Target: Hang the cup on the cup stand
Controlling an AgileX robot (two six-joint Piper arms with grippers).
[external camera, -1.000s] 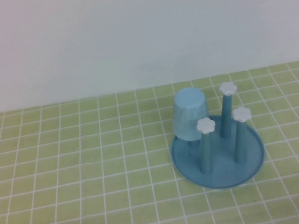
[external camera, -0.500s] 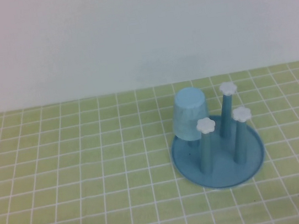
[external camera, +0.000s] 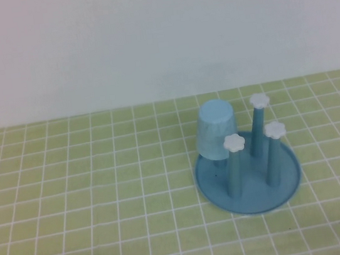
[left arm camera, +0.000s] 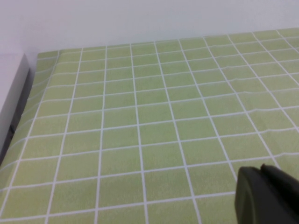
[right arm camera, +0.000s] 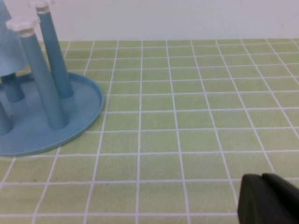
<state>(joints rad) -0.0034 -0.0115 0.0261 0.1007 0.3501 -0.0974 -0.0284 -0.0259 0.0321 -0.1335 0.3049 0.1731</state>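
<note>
Cup already capped over a post; both arms parked off the stand.

High view: the cup (external camera: 215,129) sits inverted, long axis upright, on the far-left post of the cup stand (external camera: 250,187); no arm shows. Left wrist view: the left gripper (left arm camera: 266,196), clenched and empty, sees only the green tablecloth (left arm camera: 140,121). Right wrist view: the right gripper (right arm camera: 268,198), clenched and empty, probably lies nearer, with the stand well off to one side.

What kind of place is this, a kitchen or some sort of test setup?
Probably a robot test bench, not a kitchen: a green checked tablecloth against a bare white wall, with only a cup upside down on a cup stand. The shut left gripper and right gripper sit apart.
</note>
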